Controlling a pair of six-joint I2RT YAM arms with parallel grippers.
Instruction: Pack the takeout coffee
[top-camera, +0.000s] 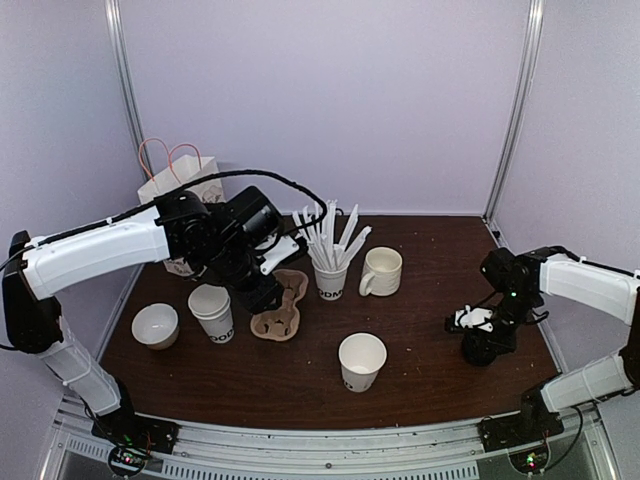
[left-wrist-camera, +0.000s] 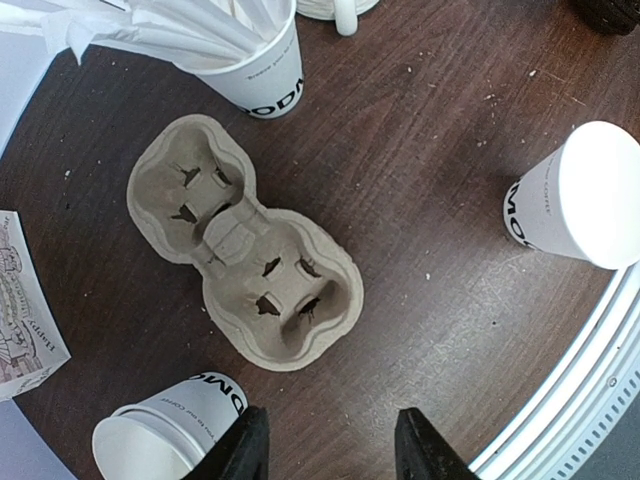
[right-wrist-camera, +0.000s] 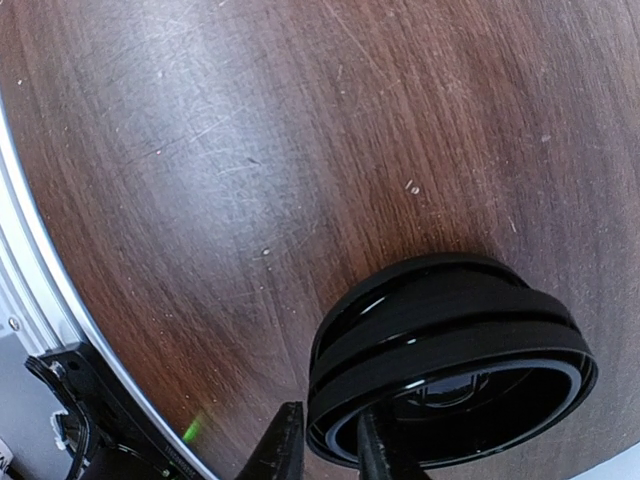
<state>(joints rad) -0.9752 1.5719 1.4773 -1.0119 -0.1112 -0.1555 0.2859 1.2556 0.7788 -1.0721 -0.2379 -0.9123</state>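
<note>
Two white paper cups with black lettering stand lidless on the table: one (top-camera: 361, 360) (left-wrist-camera: 580, 195) near the front centre, and one (top-camera: 213, 312) (left-wrist-camera: 165, 425) nested in a short stack at the left. A moulded cardboard cup carrier (top-camera: 280, 310) (left-wrist-camera: 245, 245) lies empty between them. My left gripper (top-camera: 265, 298) (left-wrist-camera: 333, 450) hangs open above the wood just past the carrier, with the stacked cup beside its left finger and nothing between the jaws. At the right, my right gripper (top-camera: 478, 335) (right-wrist-camera: 325, 455) is closing on the rim of a stack of black lids (top-camera: 487, 347) (right-wrist-camera: 450, 360), one finger inside and one outside.
A cup full of white sticks (top-camera: 330, 275) (left-wrist-camera: 250, 70) and a cream mug (top-camera: 381, 270) stand behind the carrier. A small white bowl (top-camera: 155, 325) sits at the left and a paper bag (top-camera: 180, 182) at the back left. The table's metal front edge (right-wrist-camera: 40, 300) runs close to the lids.
</note>
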